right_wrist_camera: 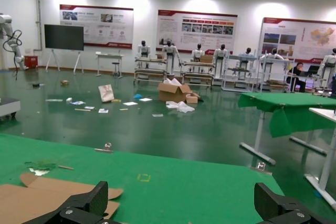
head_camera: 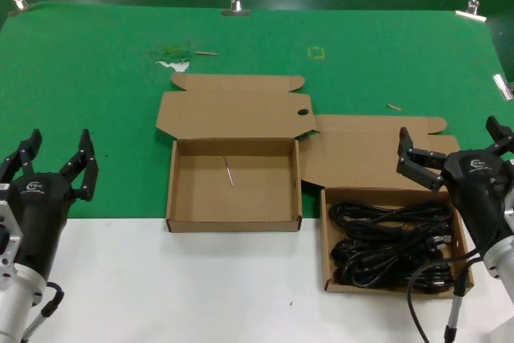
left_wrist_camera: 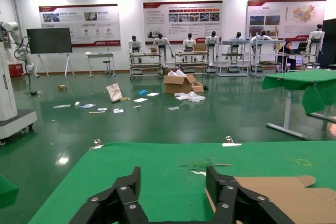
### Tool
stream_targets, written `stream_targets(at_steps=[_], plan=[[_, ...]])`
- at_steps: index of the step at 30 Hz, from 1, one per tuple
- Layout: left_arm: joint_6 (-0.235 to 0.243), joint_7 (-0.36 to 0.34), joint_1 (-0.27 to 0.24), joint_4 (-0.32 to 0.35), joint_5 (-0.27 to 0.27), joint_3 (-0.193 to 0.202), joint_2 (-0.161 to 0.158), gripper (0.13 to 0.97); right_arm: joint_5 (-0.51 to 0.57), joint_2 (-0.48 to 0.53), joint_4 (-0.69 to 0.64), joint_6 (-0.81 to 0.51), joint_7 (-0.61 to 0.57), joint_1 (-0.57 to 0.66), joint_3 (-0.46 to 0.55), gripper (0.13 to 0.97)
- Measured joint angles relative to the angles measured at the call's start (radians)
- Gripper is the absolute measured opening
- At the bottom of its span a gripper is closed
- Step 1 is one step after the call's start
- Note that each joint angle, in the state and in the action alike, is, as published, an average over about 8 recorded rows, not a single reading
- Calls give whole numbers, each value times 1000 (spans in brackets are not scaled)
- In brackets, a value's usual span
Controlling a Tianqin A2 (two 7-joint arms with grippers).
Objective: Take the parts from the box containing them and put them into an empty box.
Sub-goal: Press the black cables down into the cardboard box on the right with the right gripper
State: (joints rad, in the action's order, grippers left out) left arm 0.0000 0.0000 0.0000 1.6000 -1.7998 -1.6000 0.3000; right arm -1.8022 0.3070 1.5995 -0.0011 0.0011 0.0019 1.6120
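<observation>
Several black power cords (head_camera: 391,240), the parts, lie wound in the squarish brown box (head_camera: 328,238) at the right, whose plain lid (head_camera: 361,154) is folded back. The empty box (head_camera: 233,224) stands in the middle, and its lid flap (head_camera: 233,110) has a small round hole (head_camera: 303,112). My right gripper (head_camera: 450,138) hangs open above the far edge of the cord box, holding nothing. My left gripper (head_camera: 58,150) is open and empty at the left, well apart from both boxes. In the wrist views the left gripper (left_wrist_camera: 173,182) and the right gripper (right_wrist_camera: 181,200) each stand open over green cloth.
A thin pale sliver (head_camera: 229,172) lies on the floor of the empty box. The far half of the table is covered by green cloth (head_camera: 96,94) held by metal clips (head_camera: 235,4). The near strip is white (head_camera: 201,287). White scraps (head_camera: 173,60) lie on the cloth.
</observation>
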Motion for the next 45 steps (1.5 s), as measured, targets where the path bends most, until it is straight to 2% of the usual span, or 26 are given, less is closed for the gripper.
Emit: stream_targets(at_steps=[2,10,13,20,28,36,40,45], plan=[[0,0,0,0,0,0,0,562,-1,3,-1,2,1,1,5,966],[0,0,0,0,0,0,0,361,-15,37,-4,18,6,8,50,966],[0,0,0,0,0,0,0,328,-25,69,-5,17,11,16,79,966],[0,0,0,0,0,0,0,228,-36,169,-10,-81,33,63,127,966],[0,0,0,0,0,0,0,160,-61,283,-35,-336,-2,166,139,966],[0,0,0,0,0,0,0,152,-68,405,-97,-659,-70,355,192,966],[0,0,0,0,0,0,0,151,-76,466,-147,-827,-133,468,259,966],[0,0,0,0,0,0,0,151,-109,541,-233,-1055,-238,636,393,966]])
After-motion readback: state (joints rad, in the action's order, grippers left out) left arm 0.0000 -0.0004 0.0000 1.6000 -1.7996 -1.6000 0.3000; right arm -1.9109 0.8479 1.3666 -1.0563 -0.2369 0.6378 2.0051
